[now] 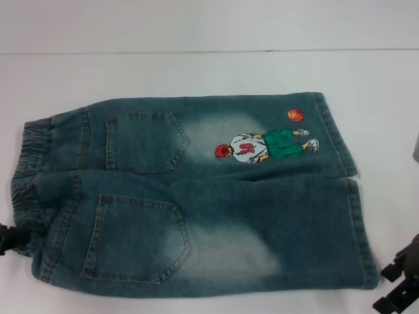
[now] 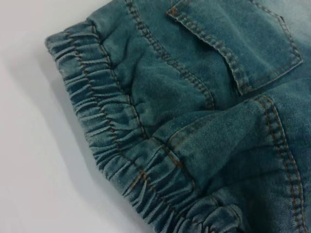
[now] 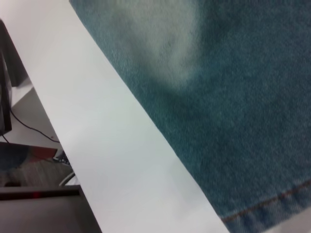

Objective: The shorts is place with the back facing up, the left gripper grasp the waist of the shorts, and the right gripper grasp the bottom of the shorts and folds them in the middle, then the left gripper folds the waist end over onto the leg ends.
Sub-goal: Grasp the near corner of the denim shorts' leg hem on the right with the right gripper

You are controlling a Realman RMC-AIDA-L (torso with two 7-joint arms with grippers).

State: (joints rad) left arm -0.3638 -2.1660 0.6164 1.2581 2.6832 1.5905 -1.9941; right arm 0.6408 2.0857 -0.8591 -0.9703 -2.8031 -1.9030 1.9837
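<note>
The blue denim shorts lie flat on the white table with both back pockets facing up. The ruched waist is at the left, and the bottom hems are at the right, near the embroidered player and orange ball. My left gripper shows only as a black tip at the near corner of the waist. The left wrist view shows the waist up close. My right gripper sits just off the near leg hem. In the right wrist view, the denim leg and its stitched hem take up the right part of the frame.
The white table extends behind and around the shorts. In the right wrist view the table's edge runs close to the near leg, with floor and dark equipment beyond it.
</note>
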